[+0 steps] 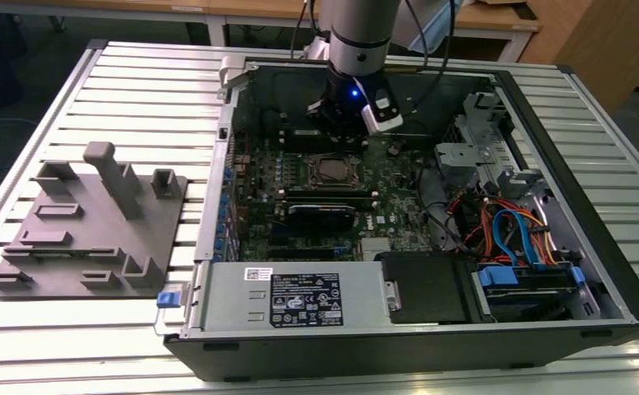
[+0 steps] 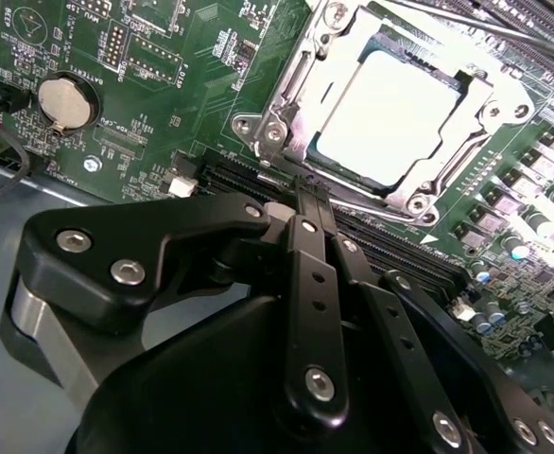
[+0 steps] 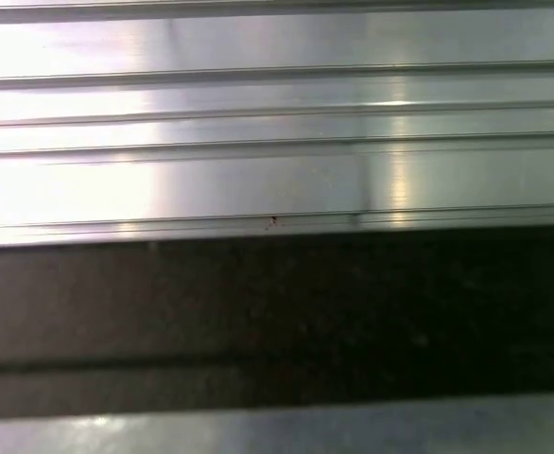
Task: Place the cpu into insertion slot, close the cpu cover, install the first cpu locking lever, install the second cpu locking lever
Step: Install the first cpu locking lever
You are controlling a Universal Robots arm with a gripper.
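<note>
While the cpu [image 2: 390, 118] lies under the lowered cpu cover [image 2: 291, 95], the hand [image 2: 305, 194], fingers pinched together on nothing visible, hangs just beside the cover's edge; I judge a skewed push could slip off and scrape the motherboard [image 2: 164, 57].

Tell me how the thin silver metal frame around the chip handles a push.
The thin silver metal frame looks like stamped sheet, so probably stiff but light. It lies flat around the square silver-topped chip, so a push likely shifts little.
</note>
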